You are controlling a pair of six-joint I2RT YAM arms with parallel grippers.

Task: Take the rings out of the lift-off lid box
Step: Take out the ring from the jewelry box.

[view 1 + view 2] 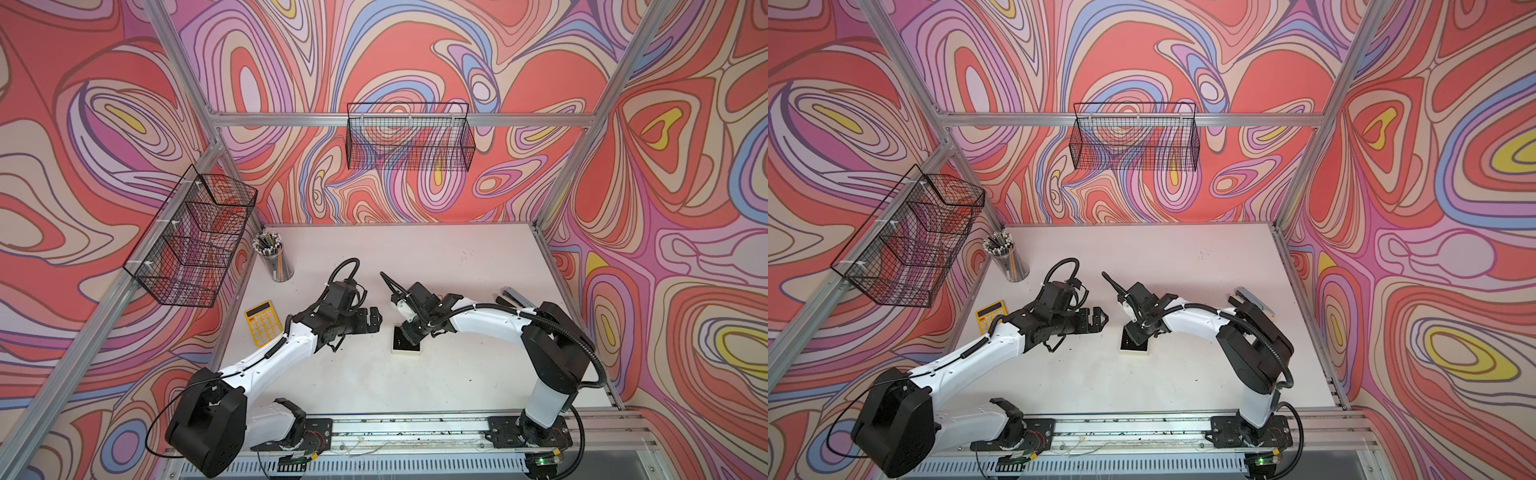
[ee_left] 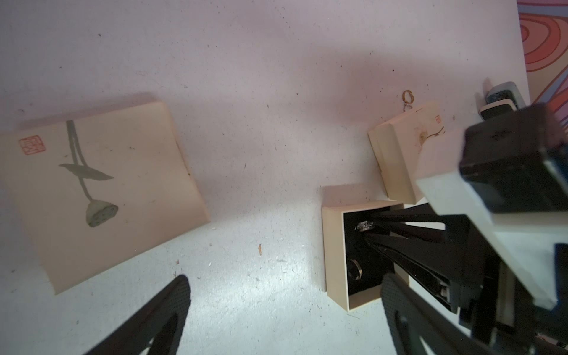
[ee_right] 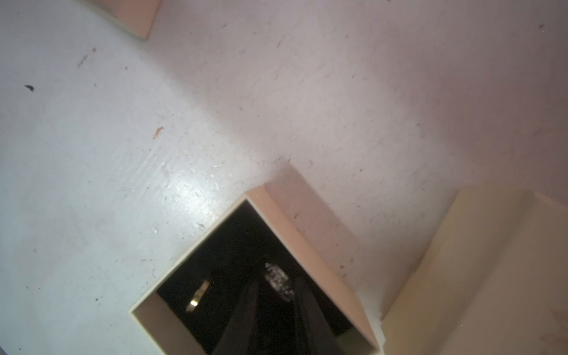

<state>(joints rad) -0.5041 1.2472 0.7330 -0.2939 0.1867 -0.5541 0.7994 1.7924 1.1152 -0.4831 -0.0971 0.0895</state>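
White scuffed counter (image 1: 457, 257) inside swirl-patterned walls; the open lift-off lid box (image 2: 333, 246) sits mid-counter, its lotus-print lid (image 2: 101, 190) lying flat on the counter, well apart. Right pincer (image 2: 370, 226) is down inside the box, jaws pinched narrow on the studded ring (image 3: 278, 280); the plain band (image 2: 356, 270) lies loose in the same box, beside the fingers. Left pincer (image 1: 374, 320) hovers spread wide, holding nothing, between lid and box.

White links (image 1: 257, 370); black joints (image 1: 552, 353), cables (image 1: 498, 306)
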